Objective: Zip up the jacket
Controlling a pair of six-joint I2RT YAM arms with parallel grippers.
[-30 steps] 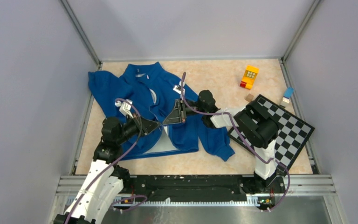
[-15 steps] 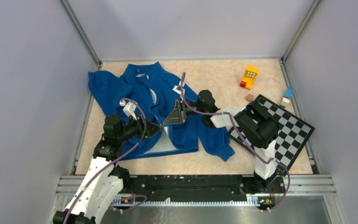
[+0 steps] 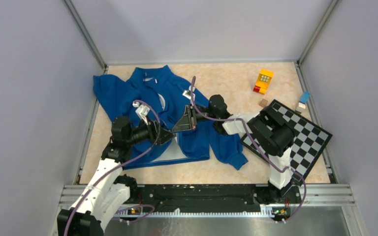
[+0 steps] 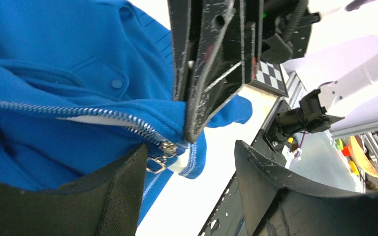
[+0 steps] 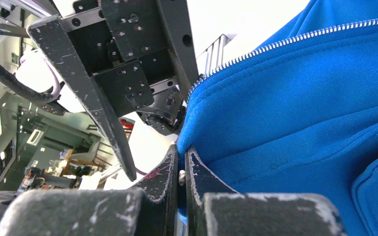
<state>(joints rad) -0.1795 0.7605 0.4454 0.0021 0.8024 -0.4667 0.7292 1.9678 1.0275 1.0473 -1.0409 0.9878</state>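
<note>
Shifted rightward, the wide-open left hand point(image 4: 189, 158) is placed at the silver metal zipper slider point(image 4: 168, 147), judged the best hold on the limp royal-blue fabric jacket point(image 3: 152, 93) pinched by the right hand point(image 5: 182, 153).

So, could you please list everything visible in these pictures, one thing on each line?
royal-blue soft fabric jacket: one, blue with pale lining, left half of table
small metal zipper slider: one, silver, jacket's lower front edge
yellow plastic toy block: one, yellow with red base, far right
small brown cube: one, brown, beside the block
small blue-and-white piece: one, right edge
flat chequered board: one, black and white, near right
beige marbled table: one
left gripper: black, open, at the slider
right gripper: black, shut on jacket edge
</note>
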